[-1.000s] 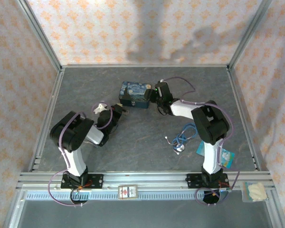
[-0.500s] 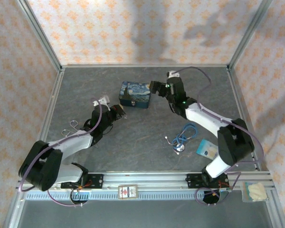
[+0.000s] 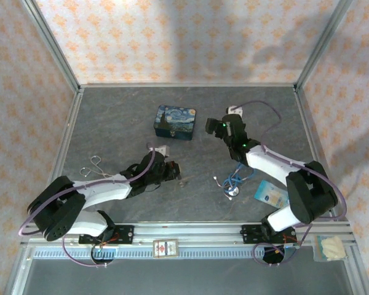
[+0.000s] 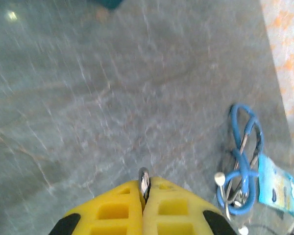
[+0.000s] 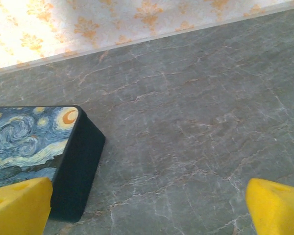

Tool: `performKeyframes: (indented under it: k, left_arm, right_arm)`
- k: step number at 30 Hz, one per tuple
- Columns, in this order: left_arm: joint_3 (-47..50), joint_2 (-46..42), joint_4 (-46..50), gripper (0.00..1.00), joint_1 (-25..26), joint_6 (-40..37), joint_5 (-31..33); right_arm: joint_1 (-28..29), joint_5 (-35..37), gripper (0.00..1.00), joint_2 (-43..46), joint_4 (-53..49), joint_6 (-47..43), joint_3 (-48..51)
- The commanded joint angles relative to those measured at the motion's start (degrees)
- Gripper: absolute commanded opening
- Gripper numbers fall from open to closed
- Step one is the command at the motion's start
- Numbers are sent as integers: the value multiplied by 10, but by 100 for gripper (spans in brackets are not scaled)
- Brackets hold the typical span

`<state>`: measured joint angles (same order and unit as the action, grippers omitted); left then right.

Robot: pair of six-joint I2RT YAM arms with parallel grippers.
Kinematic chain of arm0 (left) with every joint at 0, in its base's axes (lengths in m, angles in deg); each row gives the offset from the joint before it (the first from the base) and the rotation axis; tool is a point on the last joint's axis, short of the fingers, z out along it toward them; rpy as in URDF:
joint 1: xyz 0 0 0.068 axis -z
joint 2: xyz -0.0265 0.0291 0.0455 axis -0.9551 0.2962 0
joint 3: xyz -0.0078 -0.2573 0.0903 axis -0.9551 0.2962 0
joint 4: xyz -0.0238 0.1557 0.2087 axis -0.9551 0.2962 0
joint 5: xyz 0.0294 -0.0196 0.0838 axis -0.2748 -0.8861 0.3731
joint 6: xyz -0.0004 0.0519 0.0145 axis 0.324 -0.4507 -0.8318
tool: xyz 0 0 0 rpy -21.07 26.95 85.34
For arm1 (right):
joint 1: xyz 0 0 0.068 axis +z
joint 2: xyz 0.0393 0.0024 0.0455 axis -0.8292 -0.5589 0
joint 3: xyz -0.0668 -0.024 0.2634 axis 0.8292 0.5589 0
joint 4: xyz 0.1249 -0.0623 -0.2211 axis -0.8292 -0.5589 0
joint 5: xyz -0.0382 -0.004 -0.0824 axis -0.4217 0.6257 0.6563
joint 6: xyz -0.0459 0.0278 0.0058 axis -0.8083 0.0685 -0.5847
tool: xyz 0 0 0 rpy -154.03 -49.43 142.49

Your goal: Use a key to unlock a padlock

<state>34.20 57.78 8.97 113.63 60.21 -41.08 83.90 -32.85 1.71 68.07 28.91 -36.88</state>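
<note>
My left gripper lies low over the near middle of the table, shut on a thin silvery metal piece that I take for the key. Its rounded end pokes out between the yellow fingertips. A silvery scissor-like tool with two finger loops lies by the left rail, well left of that gripper. My right gripper hangs open just right of the blue-and-yellow painted box. In the right wrist view its gripper has bare table between the jaws and the box at the left.
A blue coiled cord with a metal disc lies right of centre, and is seen again as the cord in the left wrist view. A blue packet sits beside it. A small card rests on the front rail.
My left arm has swung down and right toward the near middle. The right gripper has opened wide and drawn back to the right of the box.
</note>
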Motion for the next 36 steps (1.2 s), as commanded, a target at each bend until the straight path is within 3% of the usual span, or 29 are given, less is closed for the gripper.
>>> performKeyframes:
  k: [1, 6, 9, 11, 14, 21, 27, 31, 36]
  left_arm:
    - [14, 24, -52, 0, 1, 22, -15]
    - [21, 59, -72, 1, 1, 18, 5]
    - [15, 70, -74, 18, 1, 18, 9]
    - [7, 67, -63, 38, 1, 15, 15]
    - [-6, 43, -28, 56, -1, 0, 48]
    - [-47, -50, 44, 75, -70, -84, 158]
    - [-68, -111, 34, 98, -164, -203, 316]
    - [-59, -102, -43, 99, -221, -284, 380]
    - [-73, -39, -63, 99, -285, -324, 429]
  right_arm:
    - [-5, 31, 100, 24, 41, 19, 15]
    - [-14, 44, 100, 26, 47, 32, 34]
    - [-25, 38, 100, 29, 65, 49, 52]
    - [-29, 49, 100, 34, 76, 52, 64]
    - [-44, 68, 100, 43, 80, 42, 75]
    - [-123, 98, 100, 70, 71, -26, 97]
    - [-191, 87, 100, 74, 135, -100, 148]
    - [-212, 79, 100, 45, 258, -127, 206]
    - [-225, 37, 100, 8, 384, -155, 245]
